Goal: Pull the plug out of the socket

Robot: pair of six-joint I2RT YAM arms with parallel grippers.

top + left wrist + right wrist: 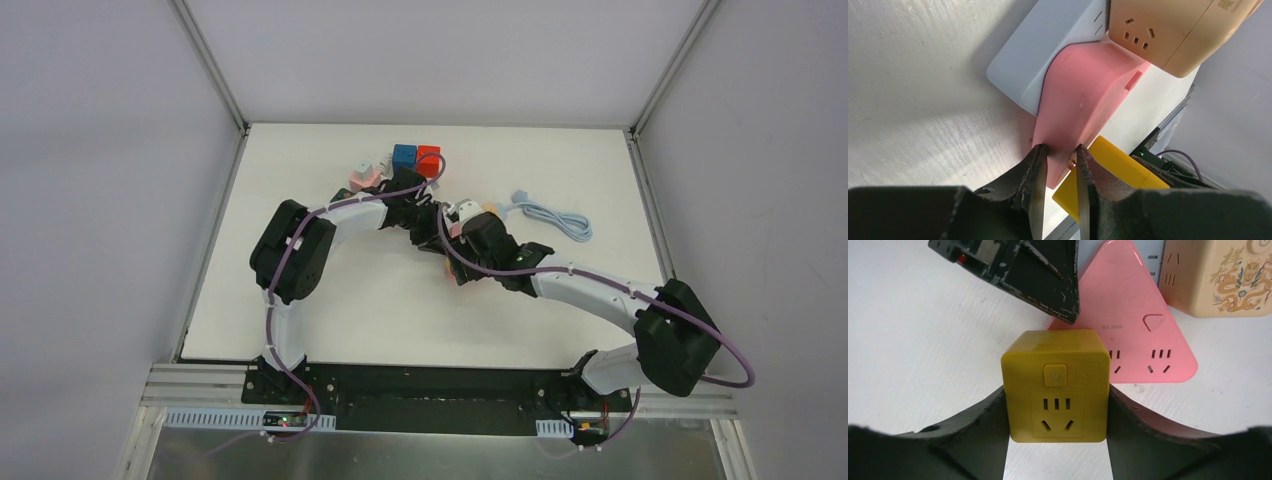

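A yellow cube plug-adapter [1055, 385] sits against one side of a pink triangular socket [1130, 305]. The pink socket lies on a pale blue power strip [1043, 45]. My right gripper [1057, 395] is shut on the yellow cube, one finger on each side. My left gripper [1060, 150] is shut on a corner of the pink socket [1088, 90]. The yellow cube [1118, 165] is just beyond that corner, and a copper prong shows between the two. In the top view both grippers [445, 240] meet at mid-table and hide the plugs.
A beige cube adapter with a dragon print [1218, 275] sits on the strip beside the pink socket. In the top view, blue [404, 155] and red [428, 158] cubes and a pink-white one [365, 176] stand at the back. A coiled pale blue cable [550, 215] lies to the right.
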